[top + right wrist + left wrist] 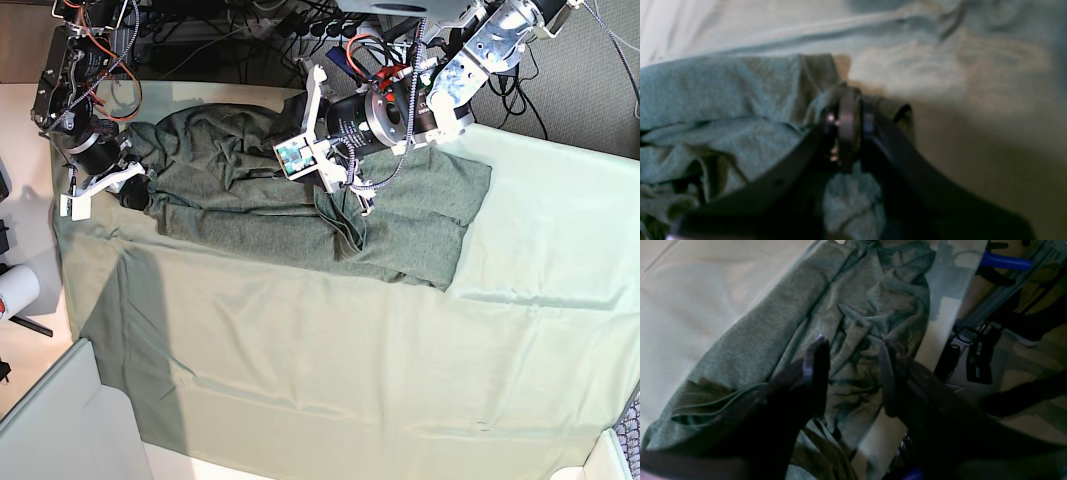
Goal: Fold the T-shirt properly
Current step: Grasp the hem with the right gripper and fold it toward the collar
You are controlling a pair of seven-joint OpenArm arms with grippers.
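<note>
Right now your right gripper (848, 125) is pinching a bunched edge of the T-shirt (300, 200). Your left gripper (853, 373) is hovering with jaws spread above the T-shirt's wrinkled middle, gripping nothing.

No legible text, labels, brands, numbers or signs in any view. Left wrist view: dark boxes (980, 355) beside the bench carry pale label strips, too blurred to read. Base view: small green board (295, 155) on the arm shows no readable marking at this size. Right wrist view: too soft for any lettering.
</note>
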